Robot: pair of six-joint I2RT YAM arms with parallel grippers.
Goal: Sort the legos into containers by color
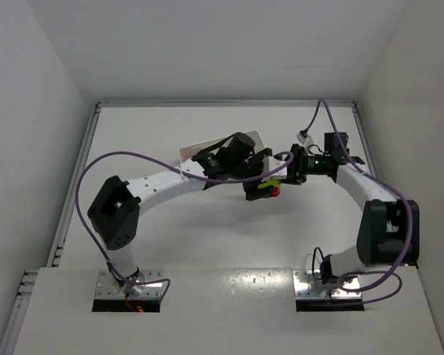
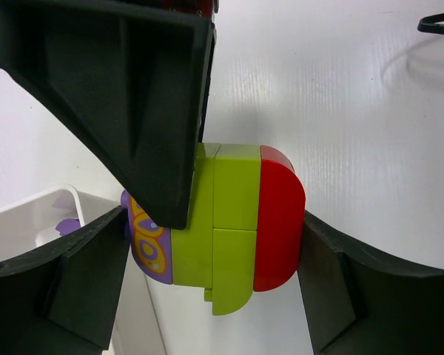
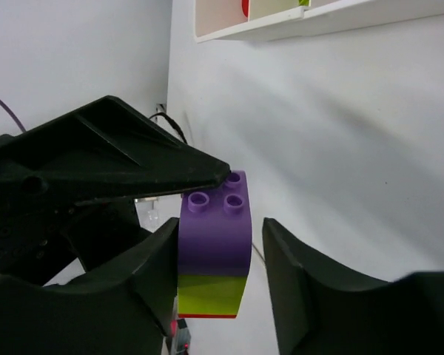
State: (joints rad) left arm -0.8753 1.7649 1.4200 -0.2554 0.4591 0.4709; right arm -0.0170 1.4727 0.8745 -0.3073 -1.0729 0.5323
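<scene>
Tray (image 3: 296, 26) holds red brick (image 3: 246, 7), yellow-green brick (image 3: 304, 2) and purple brick (image 2: 65, 223)

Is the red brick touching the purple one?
No, green bricks sit between the red brick and the purple one.

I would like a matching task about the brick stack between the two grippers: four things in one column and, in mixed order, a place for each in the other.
Column one:
1. red brick
2. yellow-green bricks
3. purple brick
4. white tray

Column two:
A. middle of the stack
B. partly hidden beneath the left arm
C. end of the stack with studs showing
D. end of the stack opposite the studs

Pairs: 1-D, 2-A, 3-C, 4-B
</scene>
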